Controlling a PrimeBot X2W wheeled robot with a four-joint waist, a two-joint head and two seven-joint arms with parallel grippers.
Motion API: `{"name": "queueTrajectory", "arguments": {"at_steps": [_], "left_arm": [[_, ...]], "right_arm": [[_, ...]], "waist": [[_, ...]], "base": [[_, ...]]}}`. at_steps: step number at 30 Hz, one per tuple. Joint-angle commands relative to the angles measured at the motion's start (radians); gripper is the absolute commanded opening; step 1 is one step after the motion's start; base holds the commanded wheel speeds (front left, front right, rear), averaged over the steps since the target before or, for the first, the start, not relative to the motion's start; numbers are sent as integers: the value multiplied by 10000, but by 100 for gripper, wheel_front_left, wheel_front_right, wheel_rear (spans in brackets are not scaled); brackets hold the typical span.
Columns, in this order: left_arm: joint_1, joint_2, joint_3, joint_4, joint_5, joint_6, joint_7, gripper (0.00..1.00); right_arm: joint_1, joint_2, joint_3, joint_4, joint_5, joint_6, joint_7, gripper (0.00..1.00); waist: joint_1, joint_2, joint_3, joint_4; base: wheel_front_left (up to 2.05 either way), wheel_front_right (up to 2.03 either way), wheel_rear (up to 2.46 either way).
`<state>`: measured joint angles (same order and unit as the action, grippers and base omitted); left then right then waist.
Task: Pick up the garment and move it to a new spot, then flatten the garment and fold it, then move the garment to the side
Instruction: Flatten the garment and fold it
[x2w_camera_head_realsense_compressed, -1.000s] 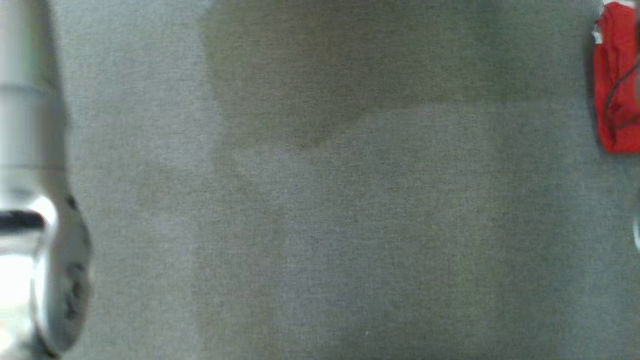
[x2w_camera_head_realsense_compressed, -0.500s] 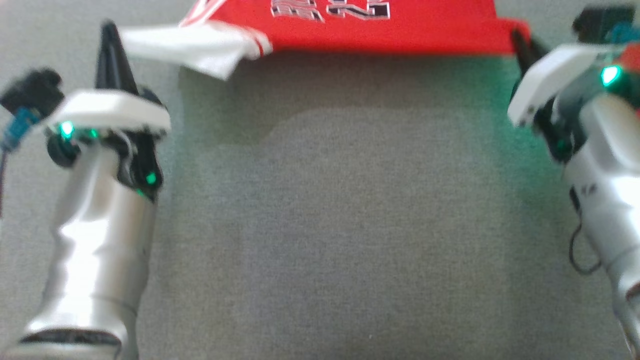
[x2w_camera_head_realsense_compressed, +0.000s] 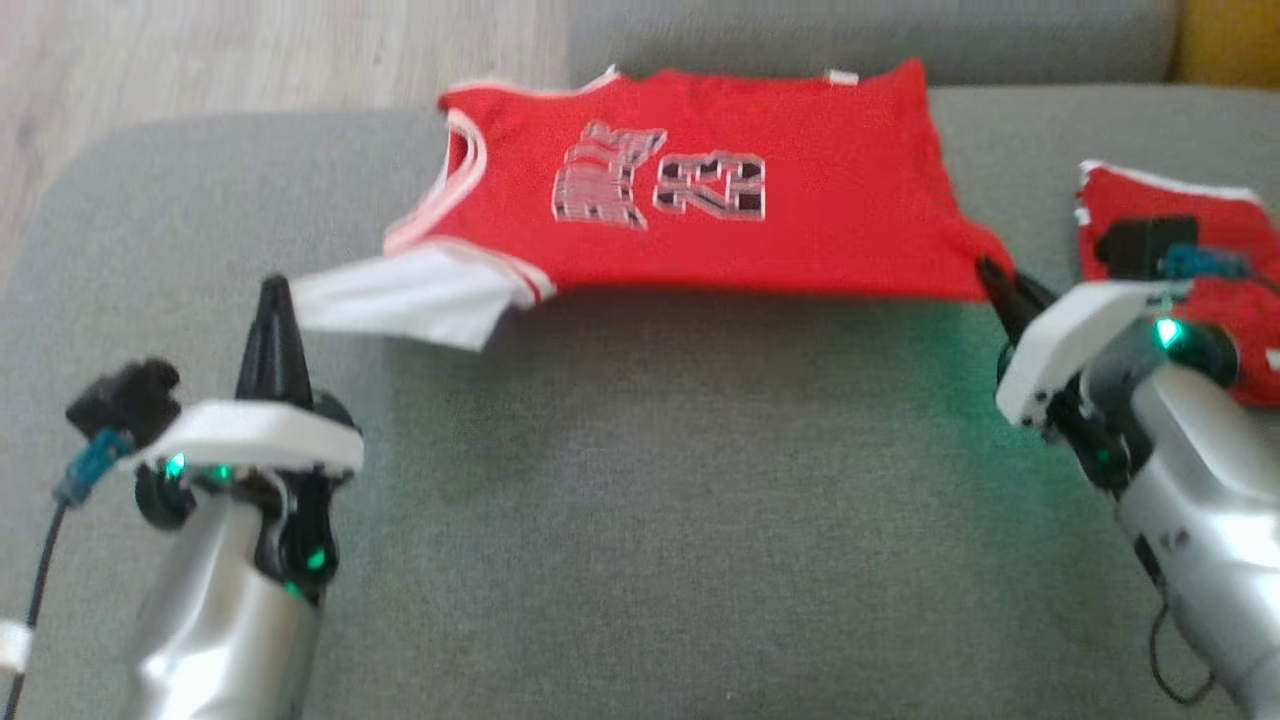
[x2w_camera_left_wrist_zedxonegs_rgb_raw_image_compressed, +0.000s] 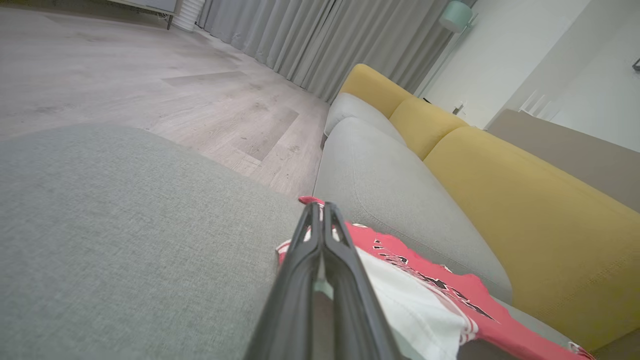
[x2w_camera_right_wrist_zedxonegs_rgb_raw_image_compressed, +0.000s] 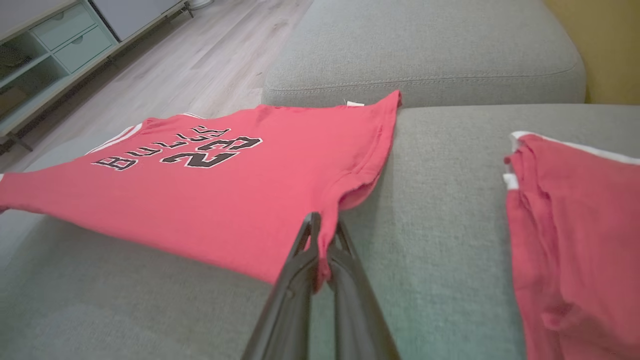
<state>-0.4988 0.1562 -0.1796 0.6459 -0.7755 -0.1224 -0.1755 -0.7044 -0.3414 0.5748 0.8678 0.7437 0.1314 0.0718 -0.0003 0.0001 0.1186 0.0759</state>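
The red jersey (x2w_camera_head_realsense_compressed: 800, 220) hangs stretched over the far part of the grey cushion (x2w_camera_head_realsense_compressed: 640, 500), left gripper (x2w_camera_head_realsense_compressed: 273, 300) pinching its white corner, right gripper (x2w_camera_head_realsense_compressed: 988, 268) its red one, both by the very tips, so a harder pull apart could slip a corner free and crumple it.

Red jersey (x2w_camera_head_realsense_compressed: 820, 230) w/ white trim & black-white print, grey sofa (x2w_camera_head_realsense_compressed: 640, 520), yellow backrest (x2w_camera_left_wrist_zedxonegs_rgb_raw_image_compressed: 525, 200)

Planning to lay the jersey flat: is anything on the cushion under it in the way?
Nothing visible: the grey cushion beneath the jersey is bare. A folded red garment lies to its right, beside the right tool, apart from it.
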Motion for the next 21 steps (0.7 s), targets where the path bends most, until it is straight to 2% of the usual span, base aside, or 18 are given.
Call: {"name": "queueTrajectory", "arguments": {"at_steps": [1, 11, 21], "left_arm": [[107, 441, 303, -684, -58, 145, 89, 0], [2729, 587, 164, -3213, -235, 876, 883, 0], [5124, 879, 47, -5632, -170, 1575, 1341, 0]], "right_arm": [[175, -322, 131, -415, 200, -7, -33, 0], [1738, -906, 586, -1527, 674, -7, 151, 0], [3281, -1390, 322, -2889, 826, -7, 703, 0]], "waist": [[3, -1, -402, -112], [3, -1, -1421, -285], [3, -1, -1793, -281]], "base": [[0, 0, 0], [0, 0, 0], [0, 0, 0]]}}
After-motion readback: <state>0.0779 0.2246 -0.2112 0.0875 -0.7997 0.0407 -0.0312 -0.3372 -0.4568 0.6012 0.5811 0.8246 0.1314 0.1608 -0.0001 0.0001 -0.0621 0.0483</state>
